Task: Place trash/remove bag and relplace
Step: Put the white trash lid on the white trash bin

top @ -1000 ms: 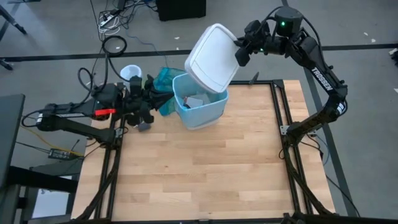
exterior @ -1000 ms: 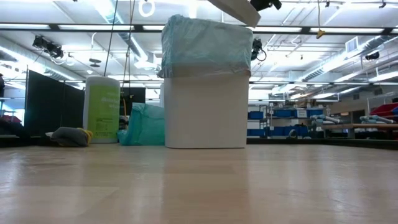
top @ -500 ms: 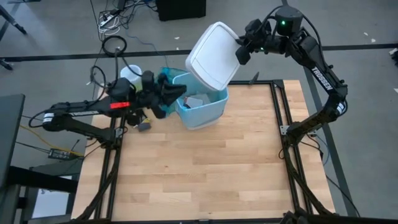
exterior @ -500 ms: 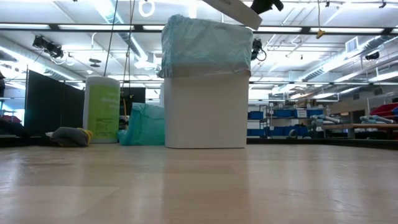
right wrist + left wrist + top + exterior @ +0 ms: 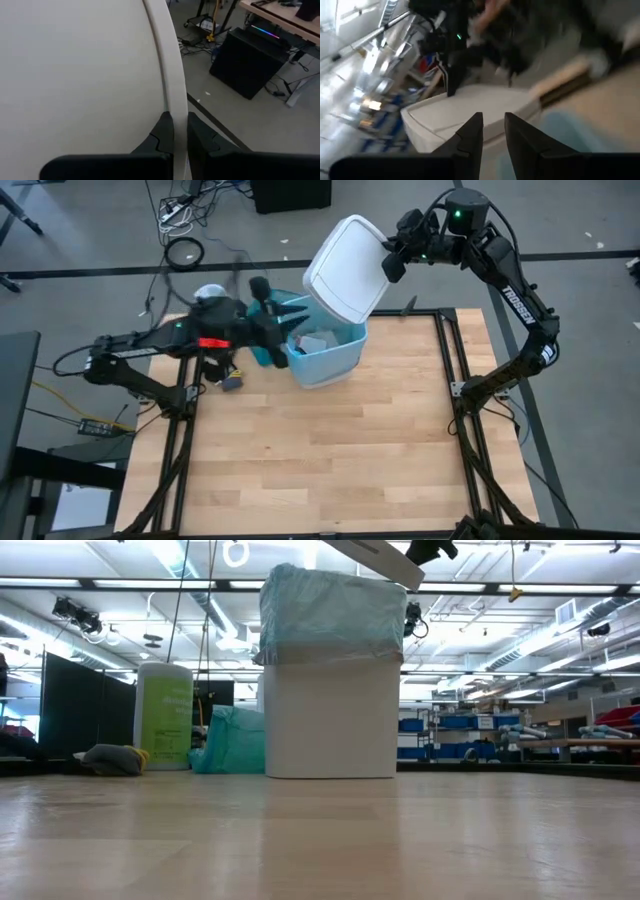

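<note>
Wooden counter [image 5: 330, 450] with the bin [image 5: 322, 352] near its back edge, workshop clutter behind. Right jaws [image 5: 392, 258] are pinched tight on the rim of the white lid [image 5: 346, 268], holding it tilted above the opening. Left jaws [image 5: 283, 320] sit slightly apart, nothing in them, high over the bin's left rim. Sky-blue bag [image 5: 332, 615] lines the bin, trash [image 5: 318, 342] already inside. My worry: the left arm is close under the lid, so reaching in could knock it loose or snag the thin liner.
</note>
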